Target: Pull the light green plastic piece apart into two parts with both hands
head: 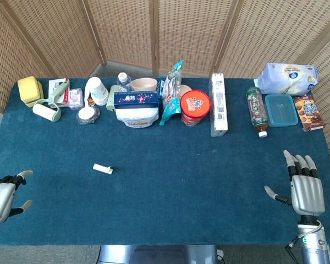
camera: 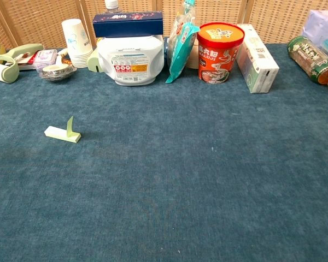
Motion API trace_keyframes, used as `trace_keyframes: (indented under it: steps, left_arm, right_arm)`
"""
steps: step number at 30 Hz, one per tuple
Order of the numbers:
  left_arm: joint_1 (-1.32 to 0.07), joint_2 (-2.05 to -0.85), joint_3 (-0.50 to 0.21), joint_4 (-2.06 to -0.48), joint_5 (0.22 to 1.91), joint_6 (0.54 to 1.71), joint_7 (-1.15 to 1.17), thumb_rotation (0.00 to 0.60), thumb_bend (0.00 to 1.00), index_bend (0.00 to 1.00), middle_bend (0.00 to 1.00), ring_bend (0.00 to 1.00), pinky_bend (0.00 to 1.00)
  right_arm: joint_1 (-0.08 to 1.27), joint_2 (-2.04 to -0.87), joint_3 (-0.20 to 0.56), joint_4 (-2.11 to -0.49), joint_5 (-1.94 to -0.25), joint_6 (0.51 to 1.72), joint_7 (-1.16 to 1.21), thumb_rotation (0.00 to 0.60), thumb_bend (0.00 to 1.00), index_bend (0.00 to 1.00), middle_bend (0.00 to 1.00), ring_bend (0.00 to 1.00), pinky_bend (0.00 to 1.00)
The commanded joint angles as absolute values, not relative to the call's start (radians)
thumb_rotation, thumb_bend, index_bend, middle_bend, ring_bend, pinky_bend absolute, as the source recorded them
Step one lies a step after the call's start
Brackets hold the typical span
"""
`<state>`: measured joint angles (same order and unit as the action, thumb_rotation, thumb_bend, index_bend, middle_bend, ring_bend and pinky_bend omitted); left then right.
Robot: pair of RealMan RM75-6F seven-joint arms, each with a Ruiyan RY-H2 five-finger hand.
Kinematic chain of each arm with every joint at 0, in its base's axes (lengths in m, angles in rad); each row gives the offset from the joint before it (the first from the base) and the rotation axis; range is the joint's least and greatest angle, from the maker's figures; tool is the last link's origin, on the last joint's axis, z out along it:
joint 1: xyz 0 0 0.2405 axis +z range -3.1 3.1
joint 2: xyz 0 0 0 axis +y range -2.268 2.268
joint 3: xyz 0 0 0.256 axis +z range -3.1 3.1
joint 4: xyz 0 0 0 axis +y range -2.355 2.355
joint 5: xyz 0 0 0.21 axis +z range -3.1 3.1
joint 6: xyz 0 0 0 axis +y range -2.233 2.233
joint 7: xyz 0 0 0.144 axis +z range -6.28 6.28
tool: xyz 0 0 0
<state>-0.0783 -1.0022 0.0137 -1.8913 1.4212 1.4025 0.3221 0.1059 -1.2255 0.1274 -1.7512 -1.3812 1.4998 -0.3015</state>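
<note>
The light green plastic piece (head: 103,169) lies flat on the blue cloth, left of the table's middle; in the chest view the piece (camera: 63,132) shows a small tab sticking up near its right end. My left hand (head: 3,195) sits at the near left edge, fingers apart, holding nothing, well left of the piece. Over at the near right corner my right hand (head: 303,186) is held with fingers apart and pointing away from me, empty. Neither hand shows in the chest view.
A row of goods lines the far edge: lint roller (head: 47,109), paper cups (head: 97,90), white tub (head: 136,116), red noodle cup (head: 194,107), long white box (head: 219,103), bottle (head: 257,111), lidded container (head: 281,109), cookie box (head: 309,112).
</note>
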Motion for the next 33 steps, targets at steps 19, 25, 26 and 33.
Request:
trace_keyframes:
  steps: [19,25,26,33]
  left_arm:
    - [-0.11,-0.967,-0.008,-1.893,1.418,1.385,0.321,0.6,0.18,0.23,0.41,0.35,0.4]
    - [-0.166,-0.955,-0.026,-1.867,1.416,1.315,0.329,0.6,0.18,0.23,0.41,0.37,0.42]
    - [-0.178,-0.951,-0.028,-1.861,1.414,1.297,0.329,0.6,0.18,0.23,0.41,0.39,0.45]
    - [-0.284,-0.959,-0.061,-1.794,1.428,1.177,0.312,0.6,0.18,0.23,0.65,0.68,0.71]
  right_arm:
    - [0.117,-1.238,0.139,-1.752,-1.368,1.491,-0.287,0.414,0.01,0.0,0.22,0.14,0.03]
    - [0.119,-1.24,0.14,-1.754,-1.36,1.488,-0.293,0.415,0.01,0.0,0.22,0.14,0.03]
    - [0.119,-1.24,0.14,-1.755,-1.359,1.487,-0.294,0.415,0.01,0.0,0.22,0.15,0.03]
    - [0.116,-1.24,0.141,-1.756,-1.348,1.49,-0.296,0.416,0.01,0.0,0.22,0.16,0.03]
